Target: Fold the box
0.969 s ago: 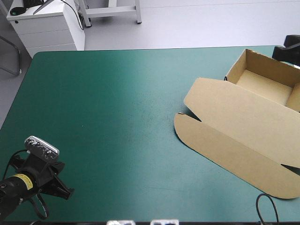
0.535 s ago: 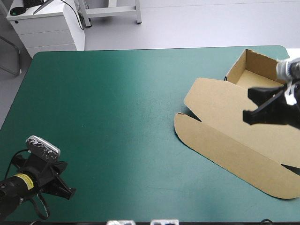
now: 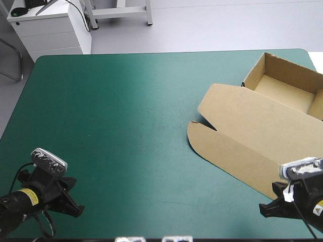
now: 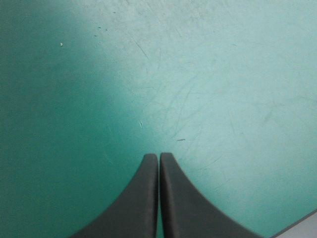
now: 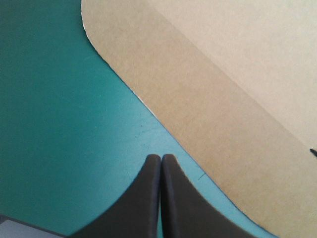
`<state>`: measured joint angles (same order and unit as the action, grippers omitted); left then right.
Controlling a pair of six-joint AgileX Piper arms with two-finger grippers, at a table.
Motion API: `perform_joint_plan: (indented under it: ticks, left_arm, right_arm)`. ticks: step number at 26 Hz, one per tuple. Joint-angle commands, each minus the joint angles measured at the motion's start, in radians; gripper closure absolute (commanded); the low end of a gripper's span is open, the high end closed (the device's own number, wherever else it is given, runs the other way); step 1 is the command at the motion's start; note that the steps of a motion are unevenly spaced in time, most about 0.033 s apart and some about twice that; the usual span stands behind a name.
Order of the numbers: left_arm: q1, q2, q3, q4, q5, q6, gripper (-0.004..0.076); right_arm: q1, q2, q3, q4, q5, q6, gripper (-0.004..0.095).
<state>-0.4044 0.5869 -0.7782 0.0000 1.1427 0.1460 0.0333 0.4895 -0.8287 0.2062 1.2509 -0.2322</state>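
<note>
Right wrist view has the right gripper [image 5: 160, 157] with its two black fingers [image 5: 141, 198] pressed together in one pointed arch, gripping nothing. It hangs over a bare patch of the teal-green cover [image 5: 54, 124]. The brown box [image 5: 223, 94] lies just ahead of the tips and to one side. Its curved outer edge is close to the fingers but apart from them, with a narrow strip of cover between.

From the high view this gripper sits at the table's near right corner, beside the near end of the box's front flap [image 3: 237, 159]. The flap and the lid [image 3: 252, 118] lie flat, reaching from the right edge toward the table's middle. Behind them the tray [image 3: 285, 68] stands with its walls raised, by the far right corner.

The left gripper [image 4: 158, 156] is likewise closed to a point and empty, over scratched bare cover. It is at the near left corner, well apart from the box, with most of the table between them.
</note>
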Motion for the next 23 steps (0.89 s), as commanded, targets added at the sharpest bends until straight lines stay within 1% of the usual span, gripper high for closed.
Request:
perform_joint_plan:
  ticks: [1, 5, 8, 17, 23]
  left_arm:
    - [-0.008, -0.009, 0.041, -0.025, -0.068, -0.007, 0.0731]
    - [-0.008, -0.039, 0.138, -0.027, -0.093, -0.007, 0.0731]
    - [-0.008, -0.065, 0.192, -0.044, -0.139, -0.005, 0.0731]
    - [-0.008, -0.105, 0.255, -0.076, -0.173, -0.001, 0.0731]
    - [-0.008, -0.105, 0.255, -0.077, -0.173, -0.001, 0.0731]
  right_arm:
    - [0.005, -0.104, 0.092, 0.002, -0.079, -0.002, 0.0926]
    - [0.005, -0.236, 0.172, 0.002, -0.144, -0.029, 0.0926]
    - [0.005, -0.286, 0.22, 0.002, -0.155, -0.032, 0.0926]
    - [0.005, -0.296, 0.292, 0.002, -0.159, -0.039, 0.0926]
    - [0.005, -0.296, 0.299, 0.0, -0.181, -0.039, 0.0926]
